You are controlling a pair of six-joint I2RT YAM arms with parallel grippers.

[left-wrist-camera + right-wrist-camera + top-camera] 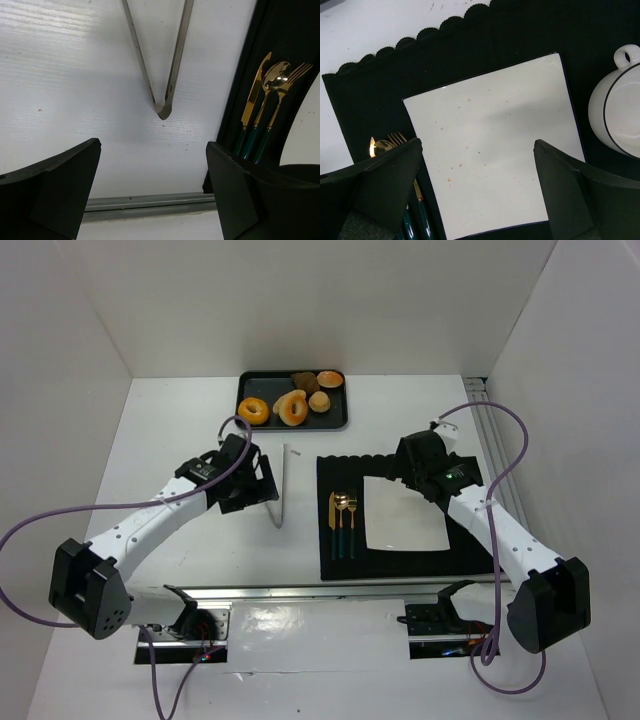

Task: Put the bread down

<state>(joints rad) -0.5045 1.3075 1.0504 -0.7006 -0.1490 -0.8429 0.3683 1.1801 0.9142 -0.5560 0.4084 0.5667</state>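
Observation:
Several breads lie on a black tray (343, 412) at the back: a glazed donut (253, 410), a bagel (291, 407), a small bun (319, 401) and a muffin (330, 379). A white square plate (403, 512) sits on a black placemat (330, 472); it also fills the right wrist view (495, 150). Metal tongs (283, 485) lie on the table, and they show in the left wrist view (165, 75). My left gripper (262, 483) (152, 195) is open and empty just left of the tongs. My right gripper (403, 473) (477, 190) is open and empty above the plate's far edge.
A gold knife, spoon and fork with green handles (342, 523) (265, 115) lie on the placemat left of the plate. A white mug (620, 115) stands on the mat beside the plate. A metal rail (330, 592) runs along the near table edge.

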